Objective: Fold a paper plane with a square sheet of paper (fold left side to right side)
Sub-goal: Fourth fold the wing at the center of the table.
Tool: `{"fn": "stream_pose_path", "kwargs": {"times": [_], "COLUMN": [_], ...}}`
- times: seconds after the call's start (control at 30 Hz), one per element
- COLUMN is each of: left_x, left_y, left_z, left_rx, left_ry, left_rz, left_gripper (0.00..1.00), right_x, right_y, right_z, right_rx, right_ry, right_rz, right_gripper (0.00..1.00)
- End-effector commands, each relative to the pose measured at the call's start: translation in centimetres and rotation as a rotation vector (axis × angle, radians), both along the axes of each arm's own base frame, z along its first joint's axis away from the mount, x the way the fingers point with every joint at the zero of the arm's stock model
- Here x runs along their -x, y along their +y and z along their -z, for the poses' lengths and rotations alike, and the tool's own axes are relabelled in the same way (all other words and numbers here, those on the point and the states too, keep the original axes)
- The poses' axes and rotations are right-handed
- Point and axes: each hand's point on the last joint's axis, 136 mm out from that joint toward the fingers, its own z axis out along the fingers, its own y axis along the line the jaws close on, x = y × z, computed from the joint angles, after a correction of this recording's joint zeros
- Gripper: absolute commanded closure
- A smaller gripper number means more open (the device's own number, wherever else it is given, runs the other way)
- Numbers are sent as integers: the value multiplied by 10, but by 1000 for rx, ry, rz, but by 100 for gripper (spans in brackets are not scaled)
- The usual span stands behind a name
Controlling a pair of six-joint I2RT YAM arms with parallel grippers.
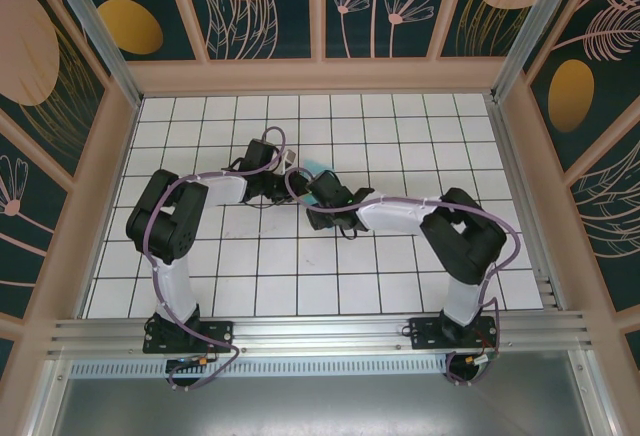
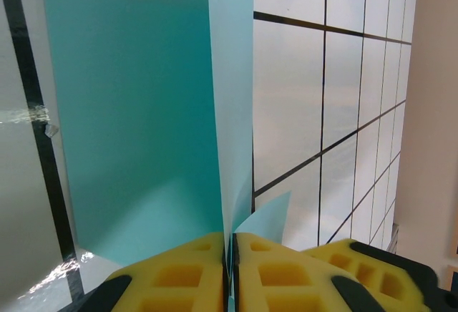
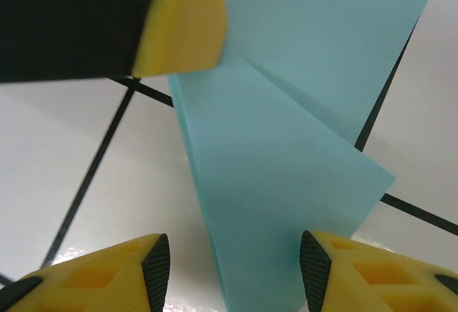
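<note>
The sheet of paper (image 1: 318, 167) is light turquoise and folded into layered flaps. It sits mid-table between both grippers, which hide its outline, so I cannot tell whether it has a paper plane shape. My left gripper (image 2: 230, 255) is shut on an upright edge of the paper (image 2: 143, 111), which is pinched between the yellow pads. In the top view that gripper (image 1: 288, 174) reaches in from the left. My right gripper (image 3: 235, 262) stands open with a narrow end of the paper (image 3: 286, 176) between its fingers and not clamped. The left gripper's yellow pad (image 3: 182, 22) shows above it.
The white gridded table (image 1: 300, 286) is walled on the left, back and right by patterned panels (image 1: 90, 206). Both arm bases are bolted to the rail (image 1: 320, 336) at the near edge. The two wrists (image 1: 330, 201) are close together at the centre.
</note>
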Motion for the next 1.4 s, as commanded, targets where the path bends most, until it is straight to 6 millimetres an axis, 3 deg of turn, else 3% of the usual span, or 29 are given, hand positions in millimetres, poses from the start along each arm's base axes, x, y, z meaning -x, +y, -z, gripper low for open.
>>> {"fn": "stream_pose_path", "kwargs": {"times": [0.0, 0.2, 0.37, 0.9, 1.13, 1.37], "left_x": [-3, -3, -3, -9, -17, -36], "left_y": [-3, -4, -4, -4, 3, 28], "left_z": [-18, -19, -20, -36, -54, -87], "left_rx": [12, 12, 7, -12, -37, -28], "left_ry": [-23, -26, -28, -70, -112, -178], "left_rz": [-1, 2, 2, 18, 15, -38], "left_gripper": [86, 86, 86, 79, 65, 50], "right_x": [-8, -9, -9, -7, -5, -2], "right_y": [3, 3, 3, 6, 6, 8], "right_z": [-3, 2, 6, 11, 11, 10], "right_rx": [33, 54, 58, 39, 11, -53], "right_ry": [-40, -43, -37, -14, 2, 31], "right_rz": [3, 6, 8, -8, -19, -31], "right_gripper": [46, 46, 52, 81, 94, 97]}}
